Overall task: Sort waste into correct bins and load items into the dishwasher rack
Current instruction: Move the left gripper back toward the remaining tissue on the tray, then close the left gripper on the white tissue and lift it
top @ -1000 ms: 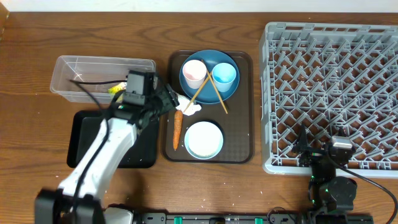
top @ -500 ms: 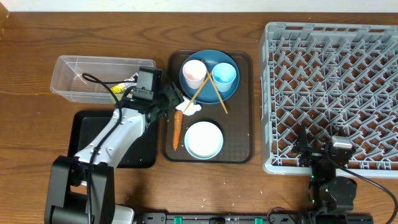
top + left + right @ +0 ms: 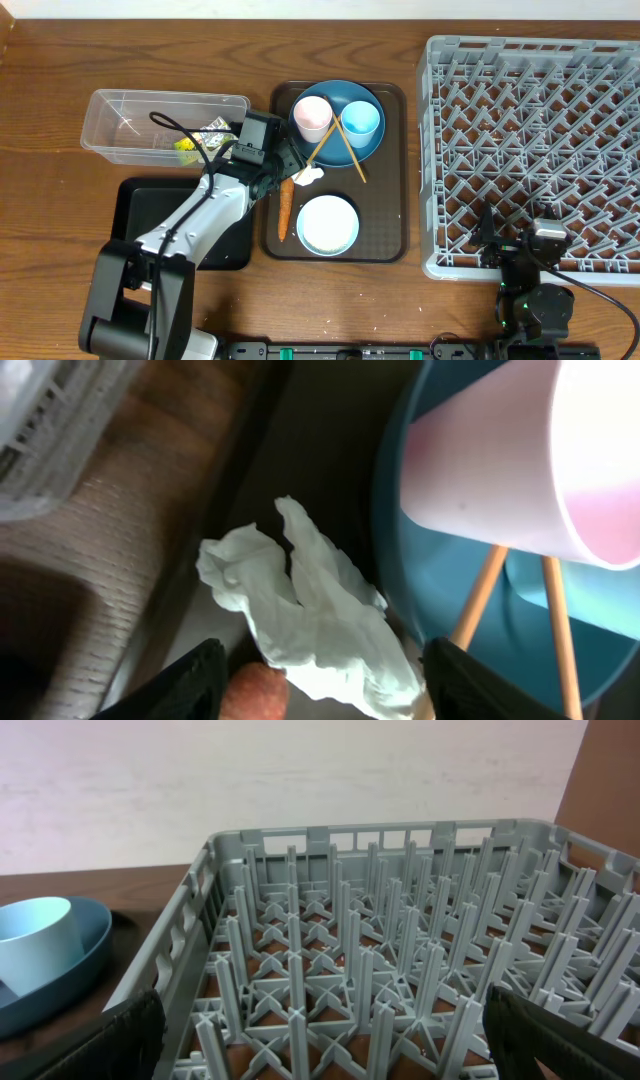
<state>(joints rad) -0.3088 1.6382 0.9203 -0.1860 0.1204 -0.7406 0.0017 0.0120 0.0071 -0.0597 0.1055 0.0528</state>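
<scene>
Wooden bench (image 3: 60, 60) is carrying a tray (image 3: 392, 215) where the left pincer (image 3: 330, 680), jaws apart, is framing the tissue (image 3: 310, 610); lower squarely, avoiding the carrot (image 3: 255, 695), then pinch. Right pincer (image 3: 330, 1040) is gaping.

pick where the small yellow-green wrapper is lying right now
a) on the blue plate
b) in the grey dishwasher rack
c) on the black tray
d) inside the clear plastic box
d: the overhead view shows the wrapper lying inside the walls of the clear plastic box, near its right end.
</scene>
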